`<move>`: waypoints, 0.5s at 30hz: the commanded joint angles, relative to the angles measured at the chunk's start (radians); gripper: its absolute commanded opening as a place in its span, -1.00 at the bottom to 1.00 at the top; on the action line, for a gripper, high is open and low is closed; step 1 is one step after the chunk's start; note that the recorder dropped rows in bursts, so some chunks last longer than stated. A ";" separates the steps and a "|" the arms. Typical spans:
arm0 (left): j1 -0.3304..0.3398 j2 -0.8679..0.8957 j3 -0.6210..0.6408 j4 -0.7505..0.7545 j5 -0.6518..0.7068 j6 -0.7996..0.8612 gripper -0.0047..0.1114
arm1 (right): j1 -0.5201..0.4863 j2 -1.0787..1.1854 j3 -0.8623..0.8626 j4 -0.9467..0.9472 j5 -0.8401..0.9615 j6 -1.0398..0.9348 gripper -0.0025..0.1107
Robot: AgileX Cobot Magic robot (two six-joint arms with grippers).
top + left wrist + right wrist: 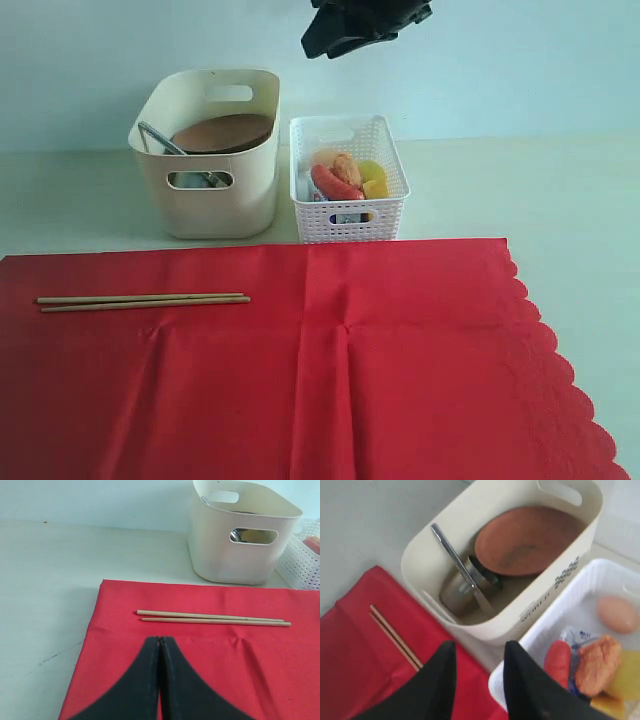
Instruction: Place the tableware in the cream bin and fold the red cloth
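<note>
The red cloth (300, 360) lies spread flat with its scalloped edge on the right. A pair of wooden chopsticks (143, 299) rests on its left part. Behind the cloth, the cream bin (205, 205) holds a round brown plate (527, 540), a steel cup (465, 587) and a silver knife (455, 560). My left gripper (160, 640) is shut and empty, well above the table and well short of the chopsticks (212, 618). High above the gap between the bins, my right gripper (480, 650) is open with nothing between its fingers.
A white lattice basket (348, 215) stands right of the cream bin, touching it or nearly so. It holds an egg (618, 614), a red sausage (557, 662) and other foods. The dark right arm (365, 22) hangs at the top of the exterior view.
</note>
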 commanded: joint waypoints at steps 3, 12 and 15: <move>-0.006 -0.004 0.003 -0.012 -0.010 0.002 -0.92 | -0.006 -0.070 -0.001 -0.079 0.071 0.095 -0.86; -0.006 -0.004 0.003 -0.012 -0.010 0.002 -0.92 | -0.006 -0.324 0.325 -0.188 0.071 0.116 -0.96; -0.006 -0.004 0.003 -0.012 -0.010 0.002 -0.92 | -0.006 -0.451 0.511 -0.228 -0.015 0.114 -0.96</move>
